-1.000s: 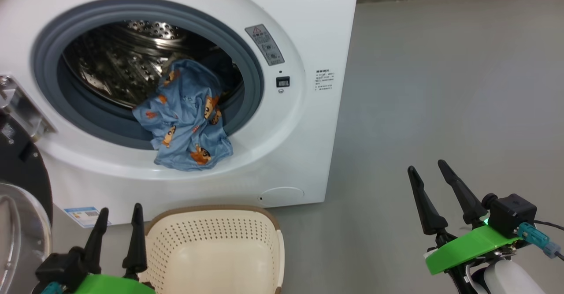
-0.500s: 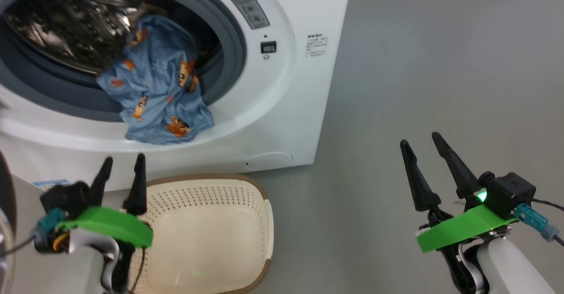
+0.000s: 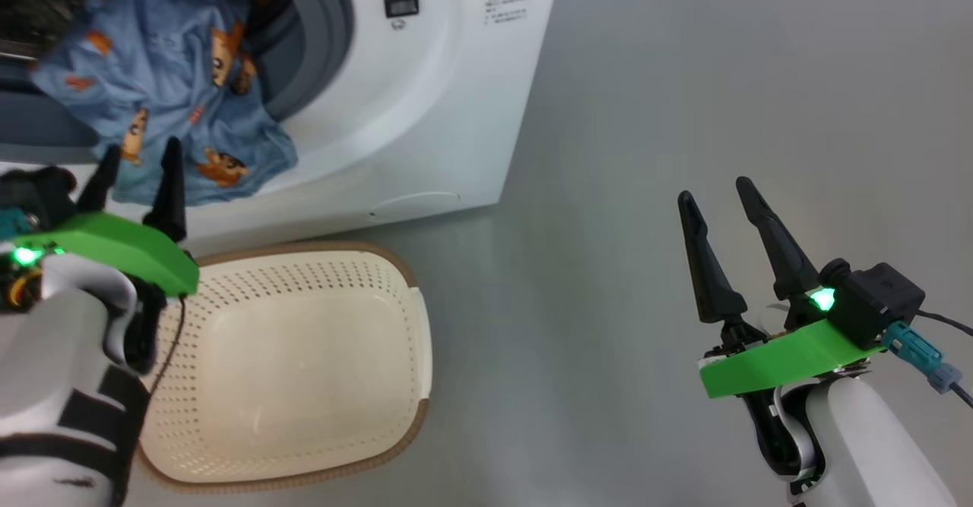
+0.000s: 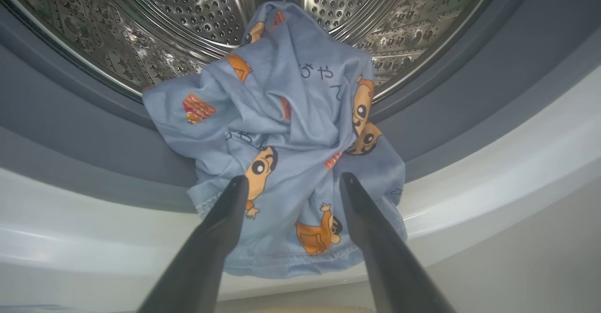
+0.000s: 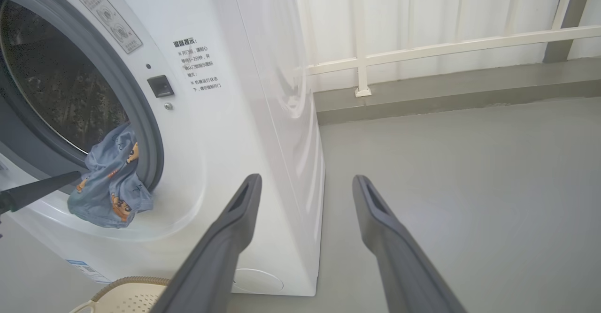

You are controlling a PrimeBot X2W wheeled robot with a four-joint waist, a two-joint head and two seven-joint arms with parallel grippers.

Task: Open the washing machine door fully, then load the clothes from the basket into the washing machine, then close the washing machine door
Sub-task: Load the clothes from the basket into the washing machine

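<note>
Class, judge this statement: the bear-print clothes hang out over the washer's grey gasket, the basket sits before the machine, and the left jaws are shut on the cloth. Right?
No. The left gripper has its jaws open, spread in front of the clothes, as the left wrist view shows. The rest stands.

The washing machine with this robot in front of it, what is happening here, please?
A two-armed robot is reaching for laundry in the washing machine. The blue printed clothes lie half in the drum and hang out over the grey seal. The left jaws stand open, pointed at the hanging cloth, holding nothing. The right jaws are open over the floor, off to the side. The basket on the floor before the machine is empty.
</note>
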